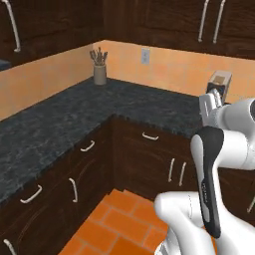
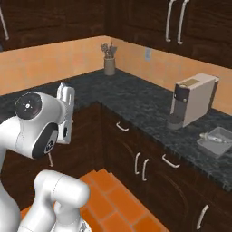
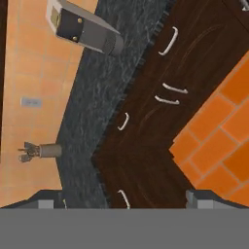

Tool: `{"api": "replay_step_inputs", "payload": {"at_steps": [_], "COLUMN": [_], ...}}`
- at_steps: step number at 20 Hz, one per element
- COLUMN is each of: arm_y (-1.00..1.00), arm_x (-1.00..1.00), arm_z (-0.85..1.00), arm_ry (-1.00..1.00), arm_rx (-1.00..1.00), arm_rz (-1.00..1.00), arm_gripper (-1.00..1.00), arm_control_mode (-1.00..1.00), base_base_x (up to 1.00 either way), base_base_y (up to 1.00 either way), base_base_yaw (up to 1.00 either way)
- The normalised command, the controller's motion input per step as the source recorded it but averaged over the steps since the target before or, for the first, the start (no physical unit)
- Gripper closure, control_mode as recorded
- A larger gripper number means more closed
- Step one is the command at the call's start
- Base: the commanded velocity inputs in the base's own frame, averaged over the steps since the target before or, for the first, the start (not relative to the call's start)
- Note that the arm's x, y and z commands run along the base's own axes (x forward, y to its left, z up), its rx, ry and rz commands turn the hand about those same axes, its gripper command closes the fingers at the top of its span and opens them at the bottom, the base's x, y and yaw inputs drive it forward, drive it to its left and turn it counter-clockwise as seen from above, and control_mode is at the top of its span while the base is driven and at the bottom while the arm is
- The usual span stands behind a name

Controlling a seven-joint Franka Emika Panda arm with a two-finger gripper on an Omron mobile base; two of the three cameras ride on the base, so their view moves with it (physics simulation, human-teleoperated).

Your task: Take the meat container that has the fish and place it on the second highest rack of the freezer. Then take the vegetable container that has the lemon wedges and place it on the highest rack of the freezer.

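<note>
Arm: white, folded up in the foreground of both base views, over the orange tile floor (image 2: 122, 199).
Gripper (image 3: 124, 198): jaws wide apart with nothing between them; in the hand view its two tips sit at the bottom corners, over the dark cabinets (image 3: 146, 146) and the edge of the counter (image 3: 92, 97).
Tray (image 2: 216, 141): shallow grey tray on the counter at the far right of the right base view, near the counter's front edge, well apart from the gripper.
Fish (image 2: 213, 137): a slim pale shape lies inside the tray; probably the fish, though it is too small to be sure.
Coffee machine (image 2: 192, 100): beige and dark, upright on the counter just left of the tray, near the wall.
Utensil jar (image 1: 100, 69): in the counter's corner against the orange wall, holding a few utensils, well apart from the tray.
Outlet (image 1: 145, 55): on the wall right of the jar.
Upper cabinets (image 2: 190, 22): dark wood with long pale handles.
</note>
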Motion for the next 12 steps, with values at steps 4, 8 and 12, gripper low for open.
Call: {"api": "replay_step_inputs", "payload": {"at_steps": [4,8,12], "arm_y": [0.00,0.00,0.00], "arm_x": [0.00,0.00,0.00], "arm_z": [0.00,0.00,0.00], "arm_ry": [0.00,0.00,0.00], "arm_rx": [0.00,0.00,0.00], "arm_rz": [0.00,0.00,0.00], "arm_gripper": [-1.00,-1.00,-1.00], "arm_control_mode": [1.00,1.00,1.00], "base_base_x": [0.25,0.21,0.02], "base_base_y": [-0.19,-0.36,-0.66], "base_base_yaw": [-0.49,-0.44,-0.31]}}
